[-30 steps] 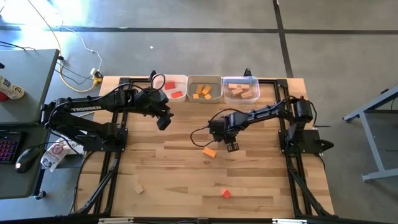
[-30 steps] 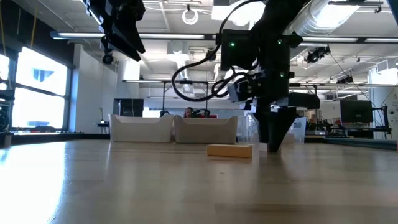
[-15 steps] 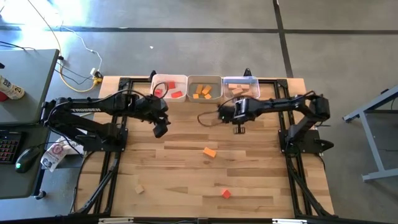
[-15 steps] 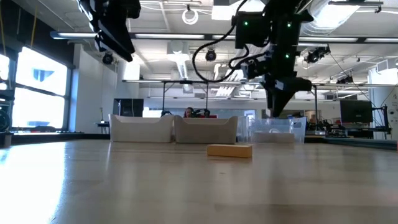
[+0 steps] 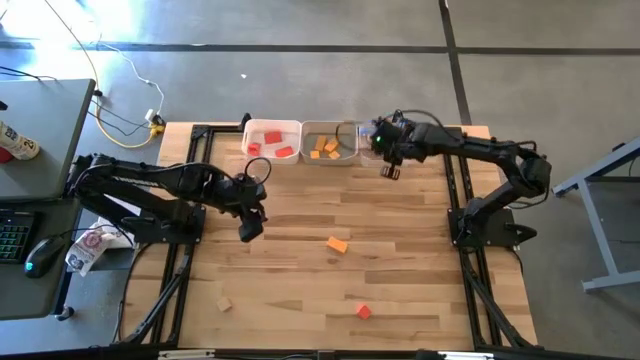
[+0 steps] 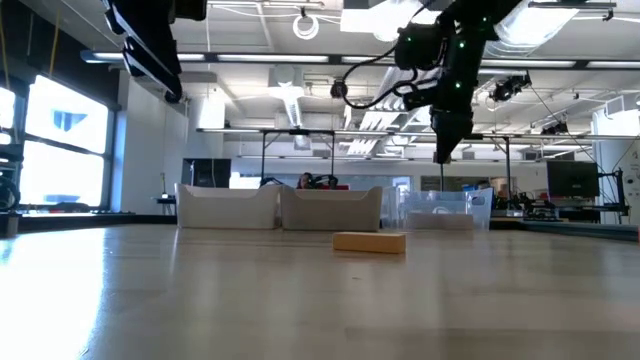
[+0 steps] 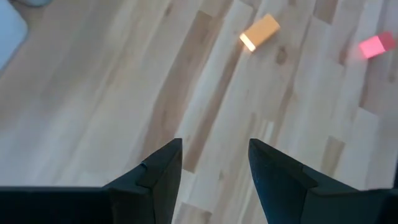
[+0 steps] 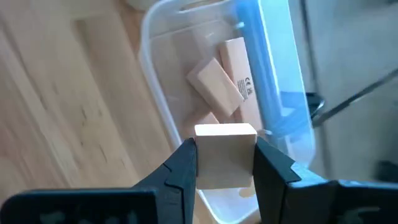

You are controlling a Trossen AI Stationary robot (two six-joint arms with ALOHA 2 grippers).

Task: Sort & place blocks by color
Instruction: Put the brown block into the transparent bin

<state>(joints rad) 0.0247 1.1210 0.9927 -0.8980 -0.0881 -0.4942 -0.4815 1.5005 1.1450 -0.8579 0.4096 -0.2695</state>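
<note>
My right gripper [image 8: 225, 163] is shut on a pale wooden block [image 8: 225, 149] and hangs over the near wall of the clear bin [image 5: 386, 140], which holds several pale blocks [image 8: 214, 81]. In the low view it hangs high above the table [image 6: 443, 150]. My left gripper [image 7: 214, 165] stands open above bare wood left of centre [image 5: 250, 226]. An orange block [image 5: 337, 244] lies flat mid-table, a red block [image 5: 363, 311] lies near the front edge, and a pale block [image 5: 224, 303] lies at the front left. My right gripper pinches the pale block by two opposite sides [image 8: 200, 160] between its two fingers. The fingers slant down toward the table's near edge. The block is lifted clear and sits level above the clear bin's near wall.
Three bins stand in a row at the far edge: a white one with red blocks [image 5: 272, 138], a grey one with orange blocks [image 5: 328, 143] and the clear one. Black frame rails [image 5: 180, 260] run along both sides of the table.
My right gripper, still shut, has risen from the table beside the orange block and swung toward the far edge, ending at the clear bin. My left gripper, still open, has swung away from the red bin toward the table's near edge.
</note>
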